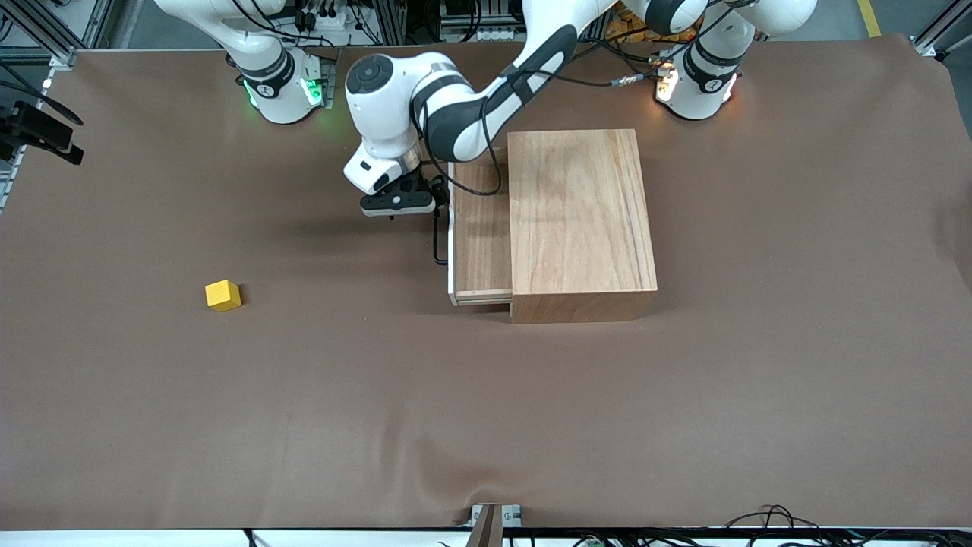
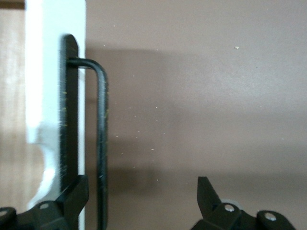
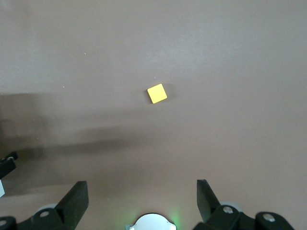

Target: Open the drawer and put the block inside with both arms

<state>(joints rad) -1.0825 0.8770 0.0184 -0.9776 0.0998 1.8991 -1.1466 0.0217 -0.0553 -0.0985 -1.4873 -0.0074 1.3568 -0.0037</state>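
The drawer stands part-open with nothing visible inside, both tools spread.

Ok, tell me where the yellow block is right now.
The yellow block lies alone on the brown table toward the right arm's end, well apart from the partly open drawer; the right wrist view shows it too, untouched.

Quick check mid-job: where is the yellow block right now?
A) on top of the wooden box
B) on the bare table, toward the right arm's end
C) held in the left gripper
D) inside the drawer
B: the block sits alone on the table, apart from the part-open drawer, with no gripper touching it.
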